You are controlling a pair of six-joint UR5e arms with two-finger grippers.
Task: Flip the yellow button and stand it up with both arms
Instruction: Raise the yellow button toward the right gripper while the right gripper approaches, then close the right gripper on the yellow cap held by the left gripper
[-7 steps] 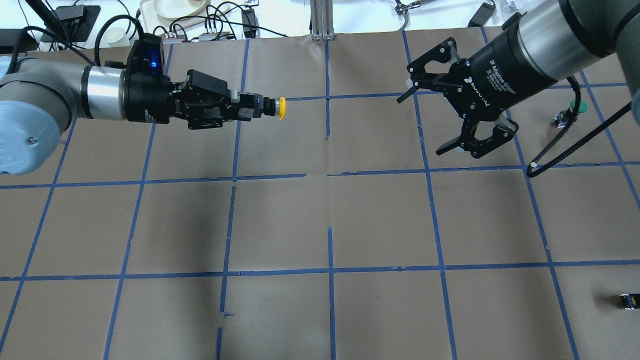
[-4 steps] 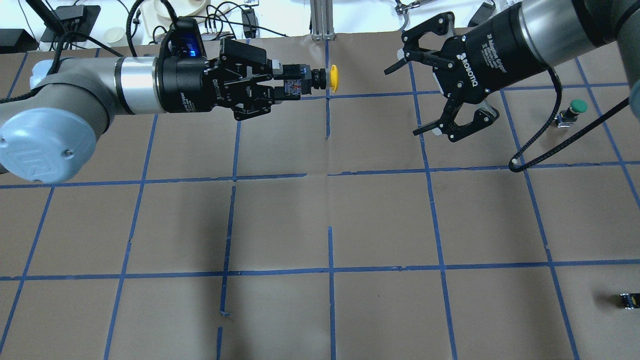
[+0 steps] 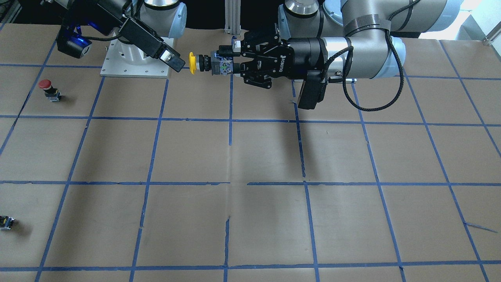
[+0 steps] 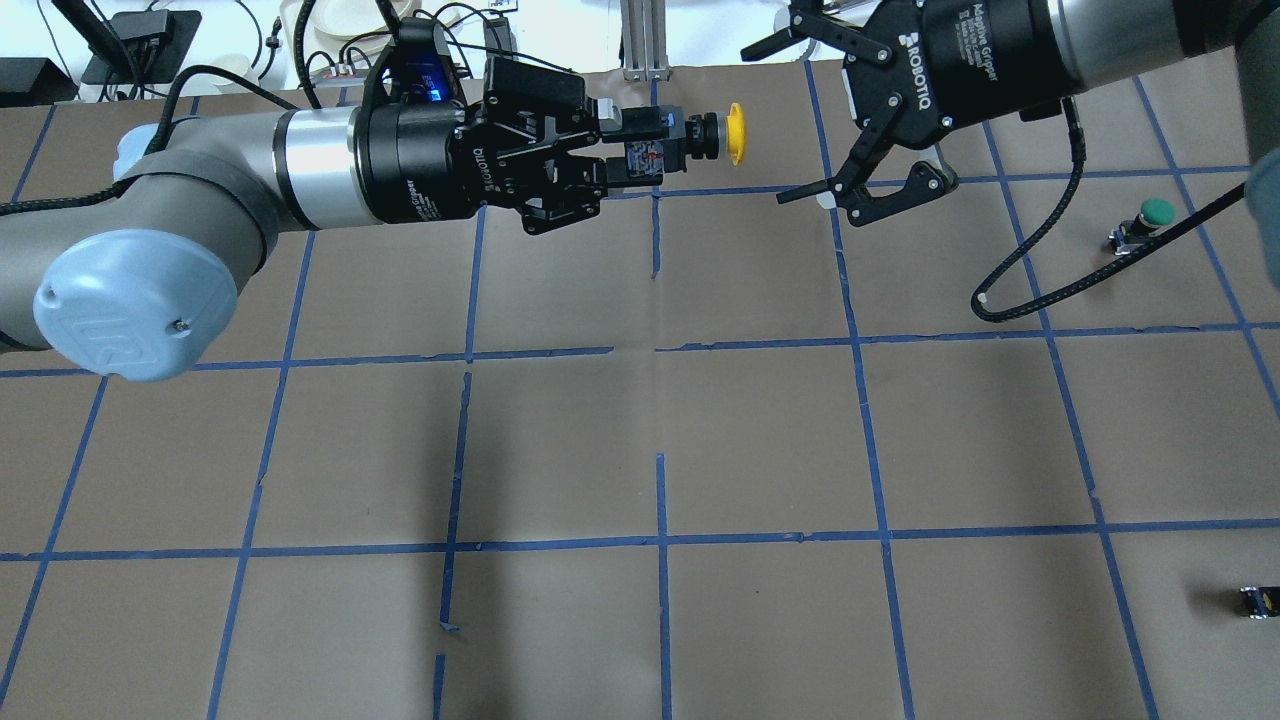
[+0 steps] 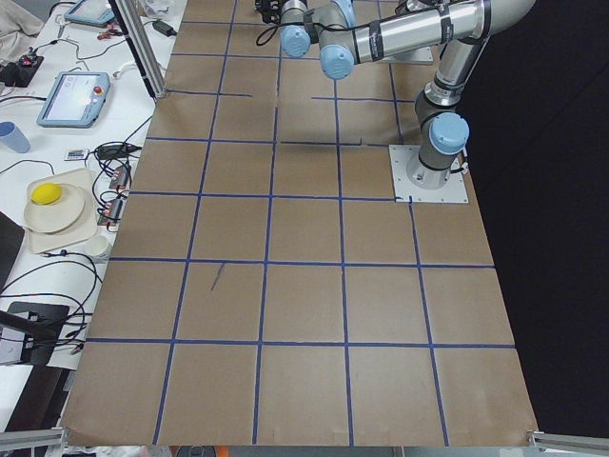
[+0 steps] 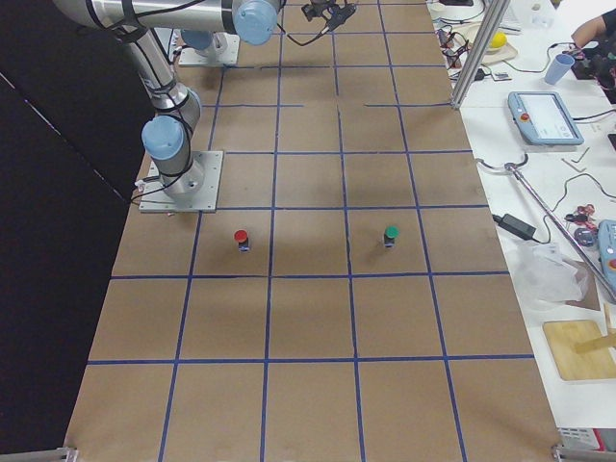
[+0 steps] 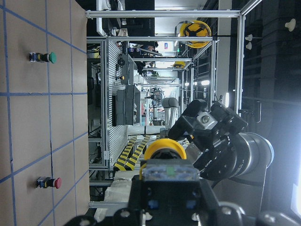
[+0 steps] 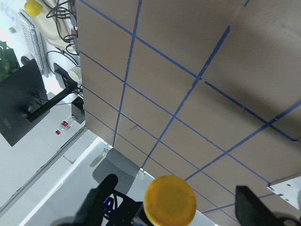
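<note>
My left gripper (image 4: 640, 157) is shut on the blocky base of the yellow button (image 4: 733, 133). It holds the button level in the air, cap pointing at my right gripper (image 4: 763, 123). The right gripper is open and empty, its jaws spread just beyond the cap and not touching it. In the front-facing view the yellow button (image 3: 192, 62) sits between the left gripper (image 3: 231, 64) and the right gripper (image 3: 178, 62). The right wrist view shows the cap (image 8: 170, 199) face-on between its fingers (image 8: 101, 195). The left wrist view shows the button (image 7: 165, 155) from behind.
A green-capped button (image 4: 1150, 215) stands at the table's right side. A red-capped button (image 3: 46, 85) stands near the right arm's base plate (image 3: 133, 68). Only the red-capped button's black switch block (image 4: 1258, 600) shows at the top view's right edge. Cables and dishes lie beyond the brown paper.
The left arm has carried the yellow button to the right and toward the view's top. The open right gripper has moved up and left, so the gap to the cap has shrunk.
</note>
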